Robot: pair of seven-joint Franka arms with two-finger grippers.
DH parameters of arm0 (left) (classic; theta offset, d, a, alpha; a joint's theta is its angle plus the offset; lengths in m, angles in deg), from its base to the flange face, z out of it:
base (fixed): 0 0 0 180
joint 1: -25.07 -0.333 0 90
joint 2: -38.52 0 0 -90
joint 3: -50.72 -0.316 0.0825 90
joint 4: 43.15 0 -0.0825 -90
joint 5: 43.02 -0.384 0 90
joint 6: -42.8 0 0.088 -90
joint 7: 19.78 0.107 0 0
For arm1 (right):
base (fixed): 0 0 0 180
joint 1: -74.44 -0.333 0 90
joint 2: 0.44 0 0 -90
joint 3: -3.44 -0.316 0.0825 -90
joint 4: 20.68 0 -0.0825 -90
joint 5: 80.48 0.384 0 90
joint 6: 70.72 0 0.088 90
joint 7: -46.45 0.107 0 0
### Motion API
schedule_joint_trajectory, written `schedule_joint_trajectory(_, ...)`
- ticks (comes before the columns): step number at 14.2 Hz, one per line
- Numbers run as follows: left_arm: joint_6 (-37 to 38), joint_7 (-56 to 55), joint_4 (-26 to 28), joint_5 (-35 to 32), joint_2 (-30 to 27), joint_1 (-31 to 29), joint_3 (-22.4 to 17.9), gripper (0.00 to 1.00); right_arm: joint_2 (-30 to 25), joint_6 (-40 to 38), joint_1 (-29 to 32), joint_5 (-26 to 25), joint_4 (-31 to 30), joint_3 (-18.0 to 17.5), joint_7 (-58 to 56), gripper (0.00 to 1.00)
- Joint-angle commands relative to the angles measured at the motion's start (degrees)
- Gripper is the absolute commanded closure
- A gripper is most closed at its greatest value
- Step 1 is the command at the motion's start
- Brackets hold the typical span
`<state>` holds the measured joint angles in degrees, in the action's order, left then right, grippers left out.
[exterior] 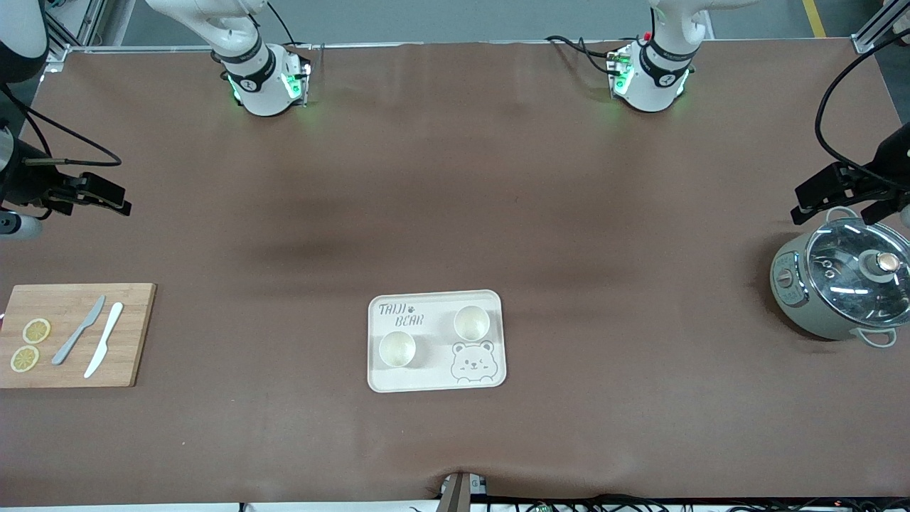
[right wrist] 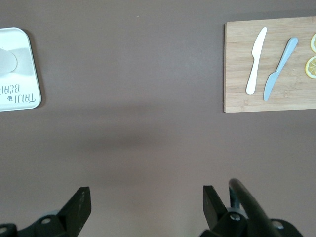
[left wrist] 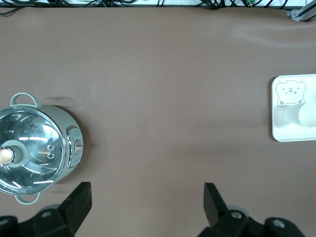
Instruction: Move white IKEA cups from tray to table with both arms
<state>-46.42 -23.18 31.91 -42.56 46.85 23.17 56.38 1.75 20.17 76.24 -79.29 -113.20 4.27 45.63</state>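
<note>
1. Two white cups standing upright on the bear tray (exterior: 436, 380), which lies near the middle of the worktop, toward the edge closest to the front camera.
2. One cup (exterior: 471, 322) sitting toward the tray's edge farther from the front camera, just above the printed bear face, on the side toward the left arm's end.
3. Other cup (exterior: 397, 348) sitting nearer the front camera, below the printed lettering, toward the right arm's end; the two cups apart, not touching.
4. Left gripper (left wrist: 147, 202) hanging over the worktop at the left arm's end, beside the lidded pot (exterior: 842, 284); fingers spread wide, nothing between them.
5. Right gripper (right wrist: 146, 204) hanging over the worktop at the right arm's end, above bare brown mat; fingers spread wide, nothing held.
6. Both grippers well apart from the tray and the cups.
7. Wooden cutting board (exterior: 131, 334) lying near the corner at the right arm's end, close to the front camera's edge.
8. On the board: a grey knife (exterior: 78, 331) and a white knife (exterior: 104, 349) side by side, plus two lemon slices (exterior: 36, 331) near the board's outer edge.
9. Pot with a glass lid and a knob, resting near the edge at the left arm's end.
</note>
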Motion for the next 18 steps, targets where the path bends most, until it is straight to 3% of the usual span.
schedule_joint_trajectory(1,0.5,-0.3,-0.3,-1.1,-0.1,-0.5,0.7,0.00,0.0,0.3,0.7,-0.3,-0.1,-0.6,-0.7,0.00)
schedule_joint_trajectory(12,0.5,-0.3,3.4,-1.4,3.4,-0.6,0.7,0.00,0.5,1.5,-0.7,0.0,0.9,-0.9,0.2,0.00)
schedule_joint_trajectory(15,-0.3,-0.3,3.5,-1.4,7.0,0.4,0.8,0.00,3.8,4.6,-3.9,2.0,3.0,-1.0,2.4,0.00)
schedule_joint_trajectory(18,-3.0,-3.1,3.5,-1.4,9.6,3.2,0.8,0.00,9.3,4.7,-8.9,3.3,8.1,-0.9,12.6,0.00)
